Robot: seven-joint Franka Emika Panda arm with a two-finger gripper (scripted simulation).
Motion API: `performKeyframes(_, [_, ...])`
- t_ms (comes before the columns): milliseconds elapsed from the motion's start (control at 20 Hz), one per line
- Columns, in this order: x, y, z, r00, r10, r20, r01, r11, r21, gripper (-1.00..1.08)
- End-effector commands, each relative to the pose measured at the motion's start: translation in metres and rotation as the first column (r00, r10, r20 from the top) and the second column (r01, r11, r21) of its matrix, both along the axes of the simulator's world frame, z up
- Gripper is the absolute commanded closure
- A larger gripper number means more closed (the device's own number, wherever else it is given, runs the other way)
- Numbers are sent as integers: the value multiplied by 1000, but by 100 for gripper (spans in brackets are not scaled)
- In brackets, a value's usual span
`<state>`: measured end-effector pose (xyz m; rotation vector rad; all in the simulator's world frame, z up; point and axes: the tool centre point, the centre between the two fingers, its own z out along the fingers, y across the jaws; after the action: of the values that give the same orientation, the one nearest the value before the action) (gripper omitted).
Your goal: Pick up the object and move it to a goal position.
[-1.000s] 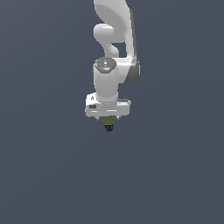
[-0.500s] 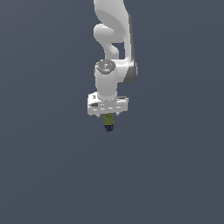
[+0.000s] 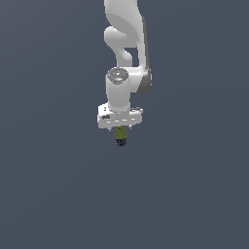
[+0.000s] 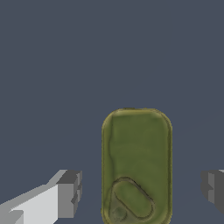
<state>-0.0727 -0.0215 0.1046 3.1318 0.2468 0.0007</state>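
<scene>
1. The white, two-fingered tool (image 3: 120, 127) points straight down over a plain dark grey-blue table (image 3: 194, 194)
2. The small stubby object, olive-green above and dark navy below (image 3: 120, 136), sits directly under the tool in the exterior view; whether it rests on the table or hangs above it cannot be told
3. In the wrist view the same object (image 4: 136, 166) shows as a rounded olive-green slab with an oval tab, lying between the two dark grey fingertips (image 4: 69, 192), with a clear gap on each side
4. The tool stands apart, not clamped on anything
5. Judged step: the grasp. Keep the object centred between the fingertips, descend until the pads span its sides, then close evenly so neither pad nudges it sideways
6. Lift only once both pads bear on it; a narrow item like this may slip or twist
</scene>
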Motion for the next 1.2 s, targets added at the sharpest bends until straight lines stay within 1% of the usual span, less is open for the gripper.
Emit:
performKeyframes(0, [-1, 0, -7, 1000, 0, -1, 0, 1000, 0, -92])
performKeyframes(350, [-2, 0, -39, 1000, 2, -1, -2, 1000, 0, -92])
performKeyframes(600, [-1, 0, -46, 1000, 3, 0, -3, 1000, 0, -92])
performKeyframes(650, [-1, 0, -46, 1000, 3, 0, -3, 1000, 0, 108])
performKeyframes(1150, [-2, 0, -45, 1000, 3, 0, -3, 1000, 0, 108])
